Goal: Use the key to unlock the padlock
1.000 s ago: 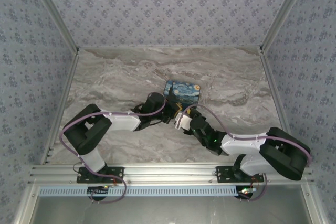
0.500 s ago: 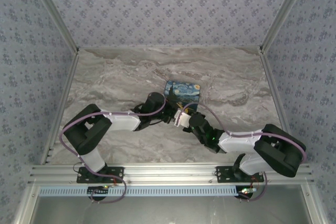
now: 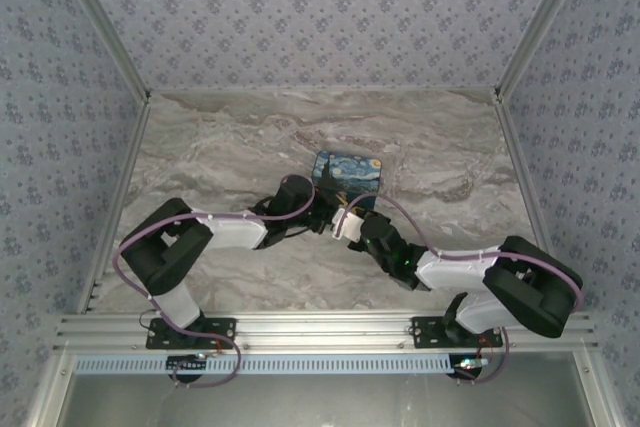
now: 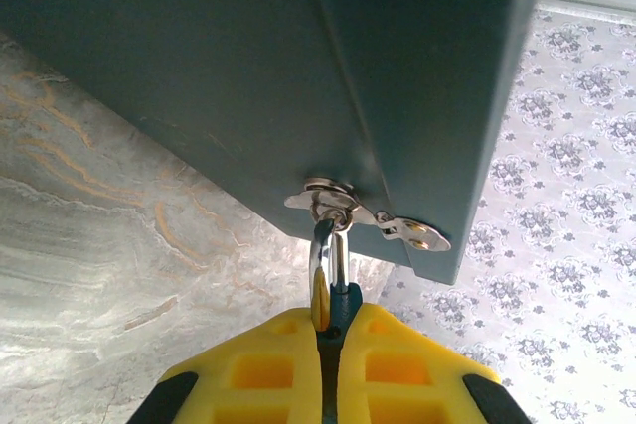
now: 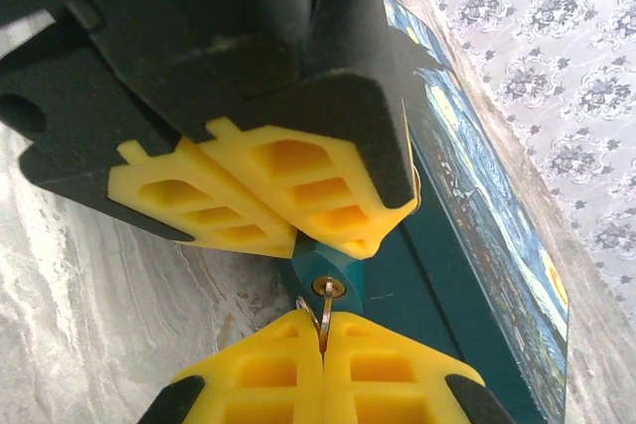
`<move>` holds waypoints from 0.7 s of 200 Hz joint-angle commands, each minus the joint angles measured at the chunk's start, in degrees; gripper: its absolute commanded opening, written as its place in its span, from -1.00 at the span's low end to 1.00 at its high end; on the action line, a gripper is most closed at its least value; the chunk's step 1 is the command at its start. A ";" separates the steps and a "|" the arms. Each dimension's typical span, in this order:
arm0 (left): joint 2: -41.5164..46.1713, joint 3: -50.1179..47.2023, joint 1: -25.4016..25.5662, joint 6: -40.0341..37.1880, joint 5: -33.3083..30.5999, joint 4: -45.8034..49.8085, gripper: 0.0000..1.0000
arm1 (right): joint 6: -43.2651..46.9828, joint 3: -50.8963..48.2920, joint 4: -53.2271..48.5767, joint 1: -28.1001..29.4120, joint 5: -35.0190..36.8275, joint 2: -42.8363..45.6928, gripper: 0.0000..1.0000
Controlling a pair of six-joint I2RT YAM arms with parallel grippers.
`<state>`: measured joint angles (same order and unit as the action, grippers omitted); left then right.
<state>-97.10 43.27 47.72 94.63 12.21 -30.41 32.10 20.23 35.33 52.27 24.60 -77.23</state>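
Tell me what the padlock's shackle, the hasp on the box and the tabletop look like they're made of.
Padlock shackle: polished metal, likely steel; silvery with bright glints. Hasp: thin shiny plated metal, with small round holes. Tabletop: looks like marble, grey-beige veining and a soft sheen, though possibly a printed laminate.

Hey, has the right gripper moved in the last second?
Yes. The right gripper has edged slightly up and left toward the box, and its jaws have closed.
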 commanded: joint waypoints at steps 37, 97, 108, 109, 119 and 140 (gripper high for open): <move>0.60 1.55 0.61 0.65 2.20 -2.86 -1.00 | -13.45 3.58 -2.99 -1.67 -3.58 2.00 -1.00; -1.09 1.64 0.55 -0.94 1.88 -2.88 -1.00 | -25.51 2.34 -4.15 -2.29 -6.47 -2.92 -1.00; -1.87 1.31 0.56 -1.05 1.51 -3.27 -1.00 | -25.95 1.61 -3.18 -2.55 -7.12 -4.72 -1.00; -1.91 1.21 0.55 -1.04 1.51 -3.35 -0.99 | -25.99 1.54 -3.04 -2.62 -7.20 -4.92 -1.00; -2.72 0.70 0.57 -0.57 1.35 -4.56 -0.97 | -25.93 0.80 -1.90 -2.74 -7.94 -6.25 -1.00; -4.33 0.24 0.55 -0.39 1.50 -6.39 -0.93 | -27.42 -0.12 0.00 -3.25 -9.43 -7.98 -1.00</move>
<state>-100.73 43.18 47.64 94.15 11.14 -30.65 8.67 21.50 33.98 49.84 17.82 -82.96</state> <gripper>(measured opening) 0.070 0.054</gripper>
